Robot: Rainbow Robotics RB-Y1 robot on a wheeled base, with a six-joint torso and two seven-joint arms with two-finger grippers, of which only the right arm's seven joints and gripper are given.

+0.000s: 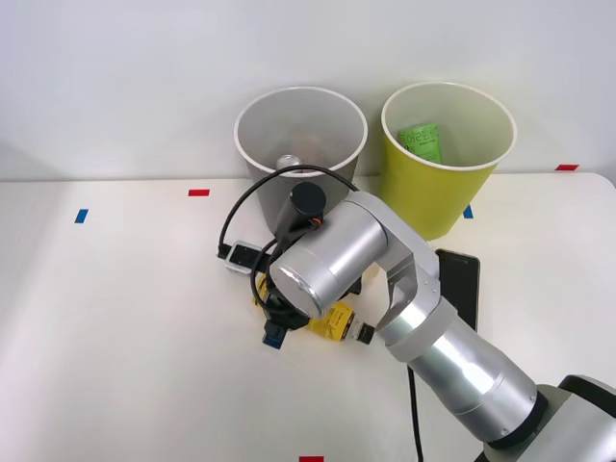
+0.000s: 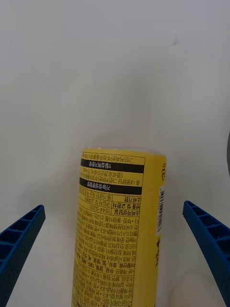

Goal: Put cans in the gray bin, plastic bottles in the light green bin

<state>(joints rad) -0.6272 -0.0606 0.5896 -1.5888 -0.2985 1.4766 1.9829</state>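
A plastic bottle [image 2: 120, 230] with a yellow label and black print lies on the white table between my right gripper's [image 2: 112, 206] blue fingers [image 2: 19, 240], which stand wide open on either side without touching it. In the front view the bottle [image 1: 334, 320] pokes out from under my wrist, its black cap [image 1: 366, 334] pointing right, with the gripper [image 1: 279, 332] low over it. The gray bin [image 1: 260, 159] stands behind, a can's silver top [image 1: 289, 162] showing inside. To its right is the light green bin [image 1: 423, 197].
A black smartphone [image 1: 459, 284] lies just right of my arm. A green packet [image 1: 421, 142] sits inside the light green bin. Small red [image 1: 198, 192] and blue [image 1: 81, 216] tape marks dot the table [image 1: 115, 327], whose left half is open.
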